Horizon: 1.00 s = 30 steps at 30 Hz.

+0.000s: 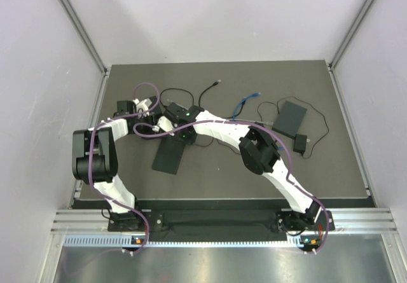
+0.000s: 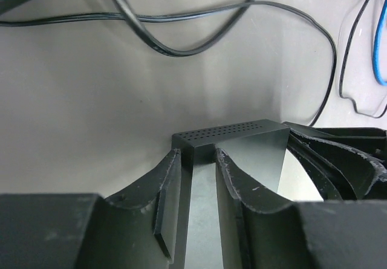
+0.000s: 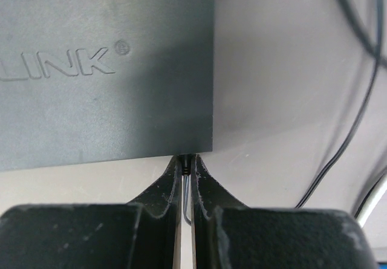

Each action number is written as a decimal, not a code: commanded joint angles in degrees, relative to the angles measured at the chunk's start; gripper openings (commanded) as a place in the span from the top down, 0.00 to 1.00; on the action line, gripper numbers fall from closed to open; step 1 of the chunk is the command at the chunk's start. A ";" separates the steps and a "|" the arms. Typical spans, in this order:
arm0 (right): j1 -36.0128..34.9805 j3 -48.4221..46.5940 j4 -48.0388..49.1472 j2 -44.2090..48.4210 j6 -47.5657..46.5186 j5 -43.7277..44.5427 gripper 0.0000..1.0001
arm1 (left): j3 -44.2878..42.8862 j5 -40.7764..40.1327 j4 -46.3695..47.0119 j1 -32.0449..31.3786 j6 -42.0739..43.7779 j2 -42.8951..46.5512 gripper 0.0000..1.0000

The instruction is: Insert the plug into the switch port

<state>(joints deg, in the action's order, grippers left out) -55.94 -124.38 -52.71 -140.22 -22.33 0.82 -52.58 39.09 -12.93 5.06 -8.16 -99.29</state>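
The switch [image 1: 166,157] is a flat black box lying left of the table's middle. In the left wrist view my left gripper [image 2: 196,154] straddles one corner of the switch [image 2: 242,133] beside its vent holes, with a finger pressed to each side. From above, the left gripper [image 1: 166,130] sits at the switch's far end. My right gripper [image 3: 186,159] is shut on a small black plug [image 3: 186,167] with a thin wire trailing back between the fingers. The plug's tip meets the edge of the lettered switch [image 3: 109,69]. The port itself is hidden. The right gripper [image 1: 186,134] is next to the left one.
A second dark box [image 1: 291,117] and a small black adapter [image 1: 300,144] lie at the right, joined by black wire. A blue cable [image 1: 245,105] and loose black cables [image 1: 184,95] lie behind the grippers. Black cable loops [image 2: 181,45] run just beyond the switch.
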 commanded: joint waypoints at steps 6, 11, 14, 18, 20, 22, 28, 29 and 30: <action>-1.80 -0.78 24.14 0.74 3.17 -3.90 0.99 | -2.70 5.12 -8.16 1.71 0.69 -2.84 0.66; -0.22 2.91 22.66 4.43 3.43 -4.51 0.82 | -4.81 5.03 -10.01 3.11 1.22 -1.71 0.63; 1.53 7.56 22.12 9.08 3.34 -4.86 0.69 | -6.74 4.68 -12.20 4.25 2.27 -0.39 0.60; 3.73 14.76 21.86 17.50 2.20 -4.95 0.54 | -9.99 4.24 -15.10 5.75 3.59 0.76 0.57; 5.49 17.32 21.07 19.98 2.11 -5.82 0.47 | -11.14 4.15 -16.25 6.54 3.86 1.20 0.56; 8.37 19.51 20.54 23.58 3.16 -7.66 0.41 | -12.55 4.50 -16.43 7.07 3.86 2.07 0.53; 21.30 24.17 26.83 29.74 15.80 -13.04 0.35 | -12.73 3.28 -13.71 7.16 2.80 6.55 0.45; 22.97 24.79 28.26 30.01 20.52 -12.34 0.33 | -12.64 3.19 -12.22 7.16 2.11 7.17 0.44; 24.46 25.32 30.10 29.57 24.22 -10.16 0.33 | -12.46 3.27 -11.60 7.16 1.75 7.78 0.44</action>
<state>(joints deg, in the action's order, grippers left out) -36.29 -101.03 -30.15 -112.75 -10.13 -9.80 -63.64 41.50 -27.33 12.03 -5.91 -95.57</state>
